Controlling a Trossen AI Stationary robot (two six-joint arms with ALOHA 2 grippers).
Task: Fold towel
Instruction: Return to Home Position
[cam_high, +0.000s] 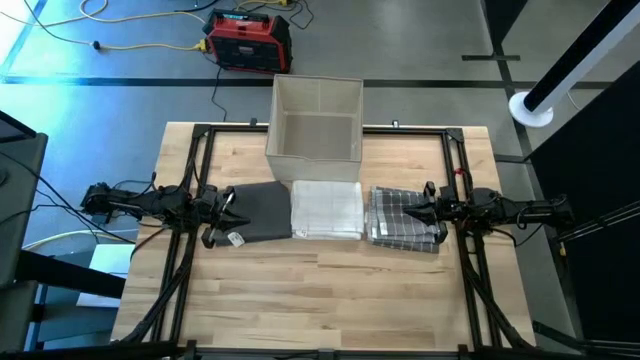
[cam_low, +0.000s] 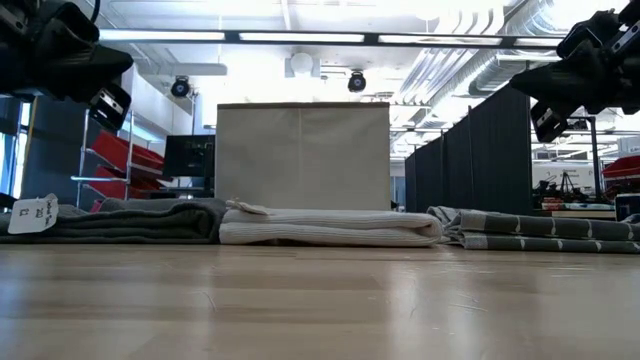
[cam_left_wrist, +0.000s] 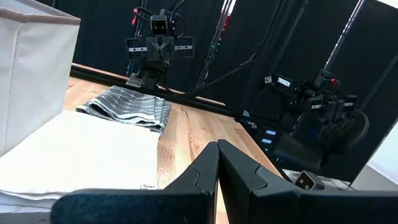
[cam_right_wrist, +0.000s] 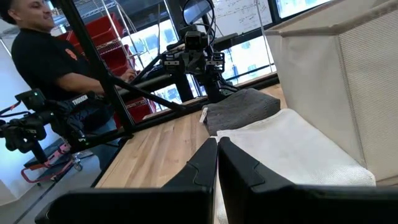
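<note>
Three folded towels lie flat in a row on the wooden table (cam_high: 320, 300): a dark grey one (cam_high: 258, 210) with a white tag at the left, a white one (cam_high: 326, 209) in the middle and a grey checked one (cam_high: 405, 218) at the right. My left gripper (cam_high: 228, 205) is shut and points level over the dark grey towel's left edge, raised clear of it (cam_low: 105, 100). My right gripper (cam_high: 412, 211) is shut and points level over the checked towel, also raised clear (cam_low: 545, 120). Both pairs of fingertips meet with nothing between them (cam_left_wrist: 217, 149) (cam_right_wrist: 217, 146).
A beige fabric bin (cam_high: 316, 120) stands right behind the white towel at the table's far edge. Black frame rails run along the table's left and right sides (cam_high: 185, 270). A person (cam_right_wrist: 56, 62) stands beyond the table's left side. The near half of the table is bare wood.
</note>
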